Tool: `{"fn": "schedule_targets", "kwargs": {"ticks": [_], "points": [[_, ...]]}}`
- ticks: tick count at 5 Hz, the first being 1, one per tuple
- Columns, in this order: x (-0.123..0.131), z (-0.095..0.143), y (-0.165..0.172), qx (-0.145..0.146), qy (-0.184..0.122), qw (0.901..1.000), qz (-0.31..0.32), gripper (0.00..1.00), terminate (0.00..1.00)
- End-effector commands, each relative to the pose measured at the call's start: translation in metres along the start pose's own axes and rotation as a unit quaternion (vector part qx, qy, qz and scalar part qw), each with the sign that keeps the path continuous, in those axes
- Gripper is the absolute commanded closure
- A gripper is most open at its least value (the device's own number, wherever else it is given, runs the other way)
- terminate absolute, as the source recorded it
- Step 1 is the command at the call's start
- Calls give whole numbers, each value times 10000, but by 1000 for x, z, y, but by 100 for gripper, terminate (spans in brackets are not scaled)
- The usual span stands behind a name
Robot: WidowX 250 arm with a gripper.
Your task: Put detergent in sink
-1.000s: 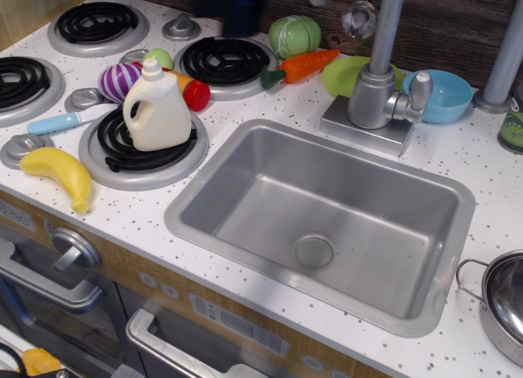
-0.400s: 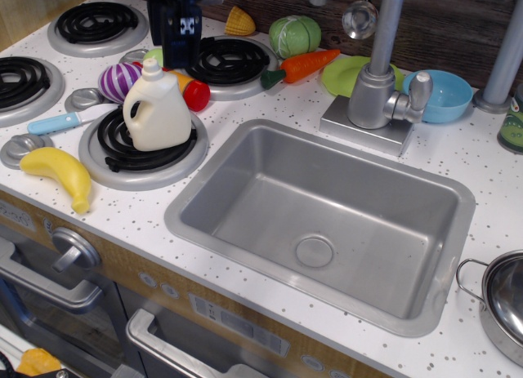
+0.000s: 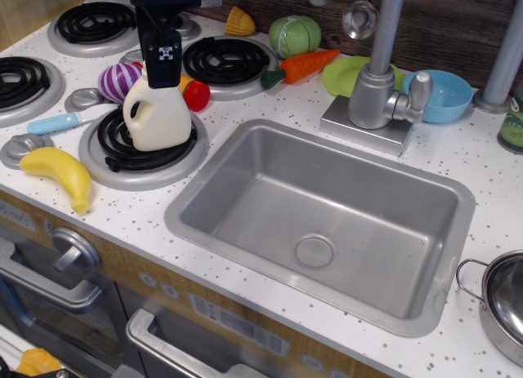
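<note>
Cream detergent (image 3: 157, 115) stands upright near the tabletop's left edge; the hand (image 3: 161, 72) covers its cap, grip unclear. A glancing touch might topple it short of the sink (image 3: 245, 141).

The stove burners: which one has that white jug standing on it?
The front burner beside the sink, with the banana before it. The detergent stands upright there; the other three coils are bare.

Cream detergent (image 3: 159, 117), silver-grey sink (image 3: 245, 170)
</note>
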State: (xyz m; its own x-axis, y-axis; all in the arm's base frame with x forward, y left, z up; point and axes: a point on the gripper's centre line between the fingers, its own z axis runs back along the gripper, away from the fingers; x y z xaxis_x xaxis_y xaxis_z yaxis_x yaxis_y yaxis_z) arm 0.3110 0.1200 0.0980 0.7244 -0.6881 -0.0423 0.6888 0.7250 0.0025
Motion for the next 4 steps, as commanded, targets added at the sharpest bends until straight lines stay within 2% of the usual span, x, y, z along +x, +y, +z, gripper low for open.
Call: {"fn": "schedule_targets", "kwargs": {"ticks": [1, 2, 3, 4], "points": [[-4, -6, 7, 363, -359, 9987, 0, 0, 0], [-3, -8, 7, 343, -394, 9986, 50, 100, 0], [0, -7, 4, 135, -455, 9988, 148, 100, 0], [11, 13, -10, 45, -300, 9989, 367, 100, 0]]}}
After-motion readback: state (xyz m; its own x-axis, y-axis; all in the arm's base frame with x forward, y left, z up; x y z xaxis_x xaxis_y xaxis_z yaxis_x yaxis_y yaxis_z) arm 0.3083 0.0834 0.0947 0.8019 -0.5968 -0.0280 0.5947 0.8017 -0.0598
